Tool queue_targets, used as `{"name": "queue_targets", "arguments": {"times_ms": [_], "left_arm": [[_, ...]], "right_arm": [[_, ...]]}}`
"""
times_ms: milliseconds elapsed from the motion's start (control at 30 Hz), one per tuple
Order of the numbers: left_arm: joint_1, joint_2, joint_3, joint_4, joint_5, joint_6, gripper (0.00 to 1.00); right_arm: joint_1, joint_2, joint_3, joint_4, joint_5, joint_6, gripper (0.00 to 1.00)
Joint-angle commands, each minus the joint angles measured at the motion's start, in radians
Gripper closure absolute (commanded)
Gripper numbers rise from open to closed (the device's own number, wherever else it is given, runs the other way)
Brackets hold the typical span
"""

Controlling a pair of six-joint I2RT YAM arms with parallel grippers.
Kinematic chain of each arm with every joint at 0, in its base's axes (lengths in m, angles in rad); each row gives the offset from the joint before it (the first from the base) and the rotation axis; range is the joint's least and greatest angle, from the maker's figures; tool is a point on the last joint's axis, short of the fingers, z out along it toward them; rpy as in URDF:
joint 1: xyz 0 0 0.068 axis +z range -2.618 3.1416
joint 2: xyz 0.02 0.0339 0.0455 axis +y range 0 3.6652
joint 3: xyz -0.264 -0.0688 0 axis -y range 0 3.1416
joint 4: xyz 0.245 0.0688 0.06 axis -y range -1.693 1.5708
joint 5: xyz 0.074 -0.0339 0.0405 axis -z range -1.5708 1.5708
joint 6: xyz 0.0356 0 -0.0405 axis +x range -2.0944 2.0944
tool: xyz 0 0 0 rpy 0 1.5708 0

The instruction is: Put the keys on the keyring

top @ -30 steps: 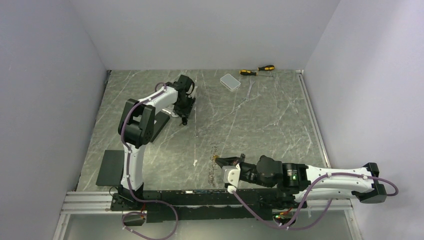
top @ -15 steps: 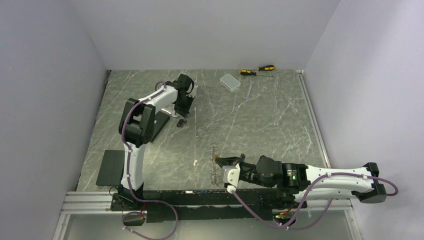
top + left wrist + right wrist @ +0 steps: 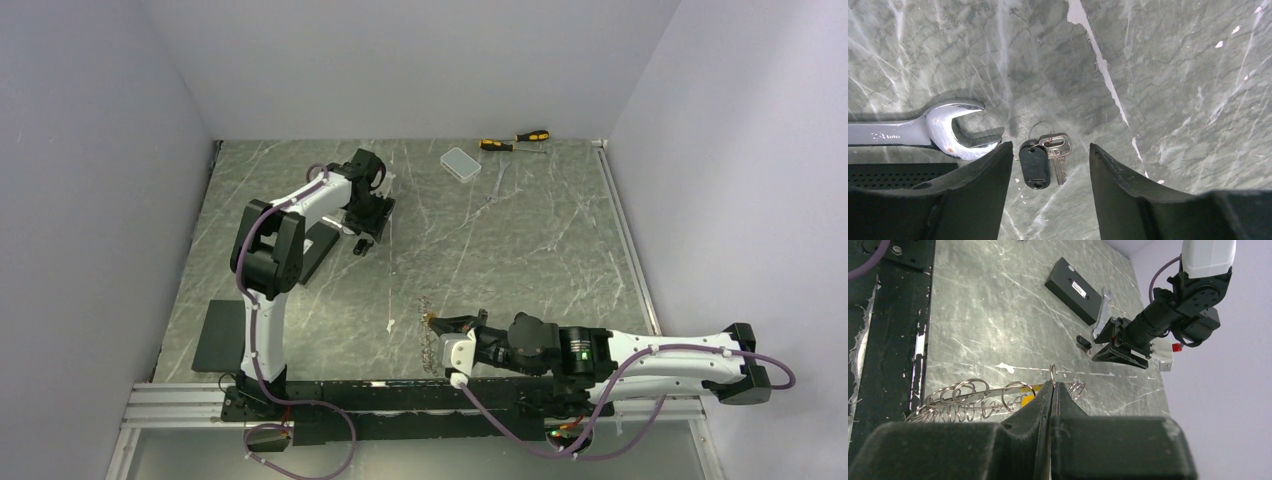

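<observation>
Keys (image 3: 1034, 165), black-headed and silver, lie between left gripper's (image 3: 1050, 147) spread fingers (image 3: 983, 195); right gripper (image 3: 1052, 385) pinches coiled keyring (image 3: 979, 382).

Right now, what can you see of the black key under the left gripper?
The black key has a small, rounded, plastic-looking head with a hole at one end. It lies flat on the marble table between the left gripper's open fingers, untouched by them. A silver key lies against it, seemingly joined by a thin wire loop. The spanner's open end sits close by.

Silver spanner (image 3: 908, 134) (open-ended), black block (image 3: 1073, 289), two screwdrivers (image 3: 530, 136)
</observation>
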Motion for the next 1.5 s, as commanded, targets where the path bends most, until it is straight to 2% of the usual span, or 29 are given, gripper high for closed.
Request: {"name": "queue_targets", "arguments": {"times_ms": [0, 433, 867, 1467], "left_arm": [[0.003, -0.042, 0.007, -0.015, -0.003, 0.030, 0.41], [0.044, -0.011, 0.003, -0.027, 0.027, 0.041, 0.56], [0.049, 0.023, 0.008, -0.027, 0.093, 0.032, 0.57], [0.049, 0.046, -0.006, 0.023, 0.082, 0.040, 0.81]], "right_arm": [[0.012, -0.006, 0.033, 0.053, 0.019, 0.014, 1.00], [0.023, 0.003, 0.042, 0.040, 0.027, 0.019, 1.00], [0.027, 0.008, 0.045, 0.033, 0.034, 0.024, 1.00], [0.035, 0.017, 0.041, 0.043, 0.045, 0.030, 1.00]]}}
